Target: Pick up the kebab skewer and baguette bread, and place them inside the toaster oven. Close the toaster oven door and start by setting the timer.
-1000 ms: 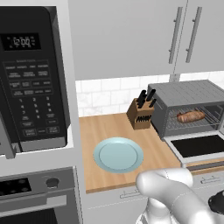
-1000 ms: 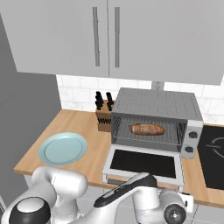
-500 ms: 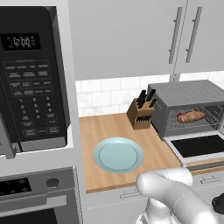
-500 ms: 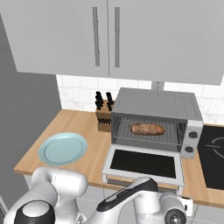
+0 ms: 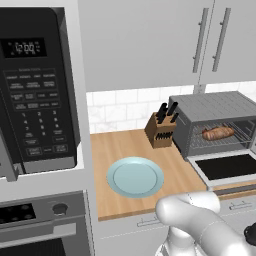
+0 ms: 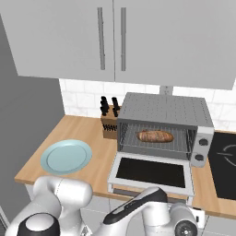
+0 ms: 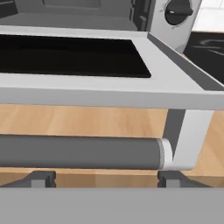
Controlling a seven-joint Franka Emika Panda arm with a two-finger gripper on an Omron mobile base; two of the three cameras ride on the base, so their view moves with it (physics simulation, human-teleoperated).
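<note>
In the left base view, the toaster oven (image 5: 212, 120) is a silver-grey box with a ribbed top, standing at the back right of the wooden counter (image 5: 122, 150). Its door (image 5: 227, 167) hangs open and lies flat, a silver frame around dark glass. On the wire rack inside rests the bread (image 5: 218, 133), a stubby golden-brown loaf. Just beside the oven on the left is a wooden knife block (image 5: 160, 130) with black handles. Near the front of the counter lies a round pale blue plate (image 5: 135, 177), smooth and glossy. On the left hangs a big black microwave (image 5: 35, 95) with a keypad.

In the right base view, the oven (image 6: 161, 126) faces the camera. The bread (image 6: 155, 136) lies crosswise in the middle of the rack, and the door (image 6: 152, 173) lies flat over the counter edge. The plate (image 6: 66, 156) is well apart on the left, the knife block (image 6: 109, 123) touches the left wall of the oven or nearly so, and a black cooktop (image 6: 223, 159) is on the right. The skewer I cannot make out with certainty.

In the hand view, the gripper (image 7: 105, 179) is low in front of the door (image 7: 105, 85). Its two dark tips stand far apart, under the handle (image 7: 78, 152), a smooth dark grey round bar with a pale end bracket. The tips look released and are not pressing the bar. A round dark knob (image 7: 177, 11) is at the top.
</note>
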